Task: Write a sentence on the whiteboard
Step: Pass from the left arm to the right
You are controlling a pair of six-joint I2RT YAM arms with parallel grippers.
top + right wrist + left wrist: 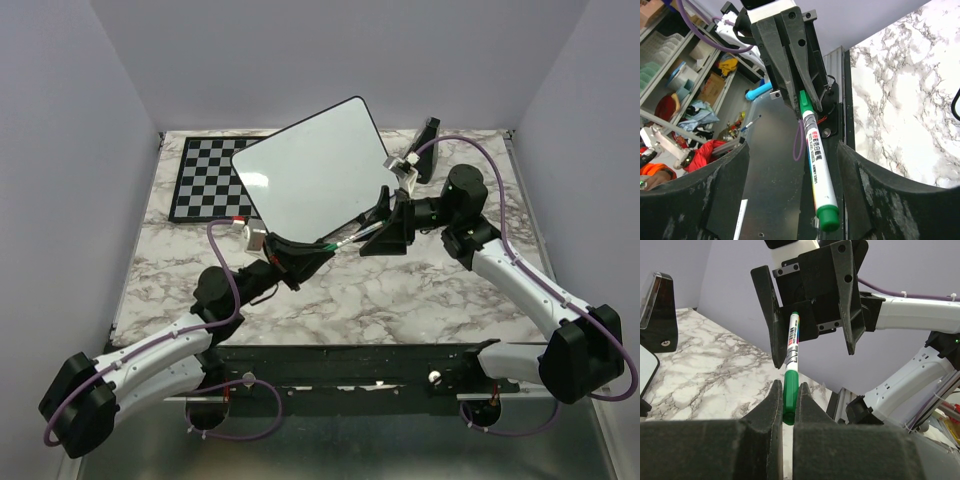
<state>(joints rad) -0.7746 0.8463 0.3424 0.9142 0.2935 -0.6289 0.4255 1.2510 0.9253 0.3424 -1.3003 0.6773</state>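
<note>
The whiteboard (320, 170) lies tilted at the back middle of the marble table; its white face is blank and no sentence shows on it. A white marker (350, 238) with green ends hangs in the air between both grippers in front of the board. My left gripper (320, 248) is shut on the marker's green cap (791, 400). My right gripper (385, 225) is open, with its fingers on either side of the marker's green tail end (827, 217) and not touching it. The right wrist view shows the left gripper (790, 65) holding the far end.
A black-and-white chessboard (205, 175) lies at the back left, partly under the whiteboard. A black block-shaped object (428, 135) stands at the back right, also in the left wrist view (660, 310). Purple cables loop beside both arms.
</note>
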